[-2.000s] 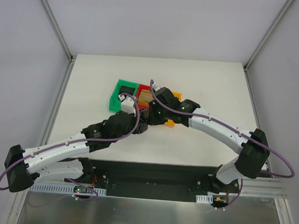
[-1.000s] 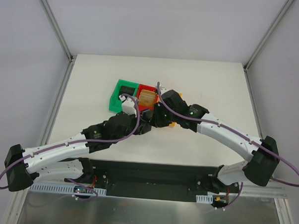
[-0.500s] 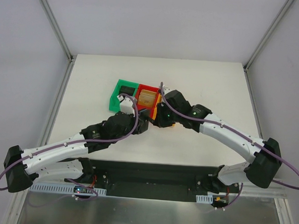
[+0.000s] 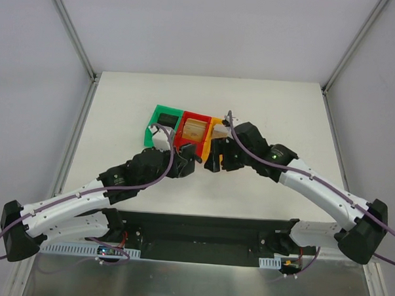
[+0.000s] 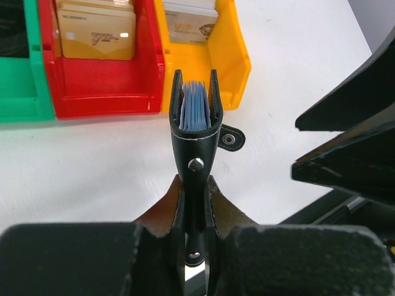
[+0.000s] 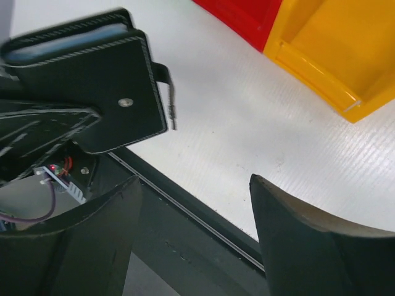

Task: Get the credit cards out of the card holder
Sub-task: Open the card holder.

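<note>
Two grippers meet near the middle of the table (image 4: 271,105), at 6 o'clock of a row of three bins. The left gripper (image 5: 196,192) is clamped tight on the closed end of the card holder (image 5: 196,139) and holds it on edge, with its open end pointing to 12 o'clock at the bins. Bluish plastic sleeves sit packed between its two leaves, only their edges showing. A snap tab (image 5: 229,139) sticks out of the holder at 3 o'clock. The right gripper (image 6: 194,185) hangs at 3 o'clock of the holder, near it but apart, its jaws spread wide with nothing between them. In the row, the green bin (image 5: 18,102) is at the 9 o'clock end. The red bin (image 5: 105,98) in the middle holds gold cards (image 5: 95,34). The yellow bin (image 5: 231,68) at the 3 o'clock end holds white cards (image 5: 191,24).
</note>
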